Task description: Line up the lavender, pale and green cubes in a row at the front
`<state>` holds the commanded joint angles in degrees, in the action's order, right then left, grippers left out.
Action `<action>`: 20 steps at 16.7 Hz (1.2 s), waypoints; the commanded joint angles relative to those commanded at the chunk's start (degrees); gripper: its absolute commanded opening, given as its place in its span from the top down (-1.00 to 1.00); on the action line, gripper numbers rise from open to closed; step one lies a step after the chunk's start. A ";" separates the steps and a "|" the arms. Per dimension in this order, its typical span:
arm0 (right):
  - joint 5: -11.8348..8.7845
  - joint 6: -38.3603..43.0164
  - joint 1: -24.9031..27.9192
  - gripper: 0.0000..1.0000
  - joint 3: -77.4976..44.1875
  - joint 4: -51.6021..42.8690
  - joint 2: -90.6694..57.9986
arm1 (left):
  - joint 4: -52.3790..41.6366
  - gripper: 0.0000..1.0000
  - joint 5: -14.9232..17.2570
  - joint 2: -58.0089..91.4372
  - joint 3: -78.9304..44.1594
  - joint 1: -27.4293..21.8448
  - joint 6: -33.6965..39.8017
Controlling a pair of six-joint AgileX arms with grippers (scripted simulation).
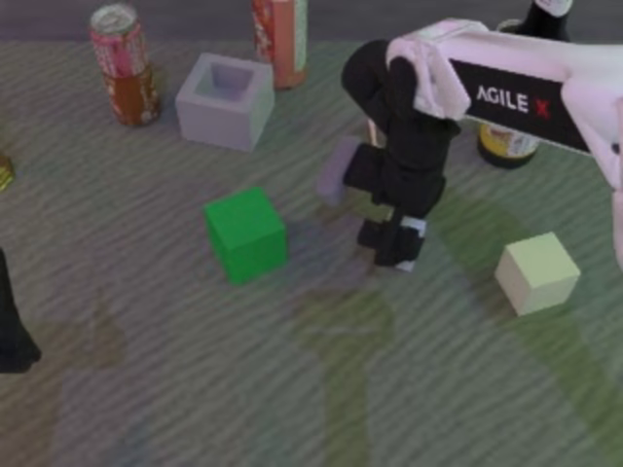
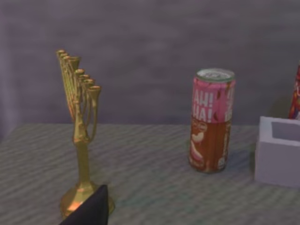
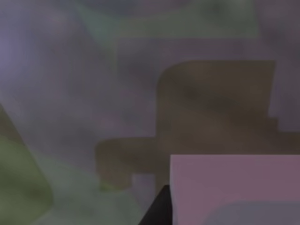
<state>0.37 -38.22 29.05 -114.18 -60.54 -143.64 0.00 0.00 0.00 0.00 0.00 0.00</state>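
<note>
Right gripper (image 1: 397, 238), mid-frame, grips the lavender cube (image 1: 337, 172) above the table; green cube (image 1: 245, 233) lies left, pale cube (image 1: 537, 272) right, row unformed.

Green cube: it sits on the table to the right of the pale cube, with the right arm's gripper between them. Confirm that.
Not quite. In the top view the green cube sits to the left of the pale cube, not the right. The right gripper is indeed between them.
</note>
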 joint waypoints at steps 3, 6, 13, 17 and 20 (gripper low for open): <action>0.00 0.00 0.00 1.00 0.00 0.00 0.00 | 0.00 -1.00 0.00 0.00 0.00 0.00 0.00; 0.00 0.00 0.00 1.00 0.00 0.00 0.00 | 0.00 -1.00 0.00 0.00 0.00 0.00 0.00; -0.72 0.64 0.19 1.00 -3.75 -5.32 2.58 | 0.00 -1.00 0.00 0.00 0.00 0.00 0.00; -0.74 0.61 0.45 1.00 -10.21 -13.72 4.02 | 0.00 -1.00 0.00 0.00 0.00 0.00 0.00; -0.74 0.61 0.51 1.00 -11.47 -15.02 4.49 | 0.00 -1.00 0.00 0.00 0.00 0.00 0.00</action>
<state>-0.37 -37.61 29.55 -125.65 -75.56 -139.15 0.00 0.00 0.00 0.00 0.00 0.00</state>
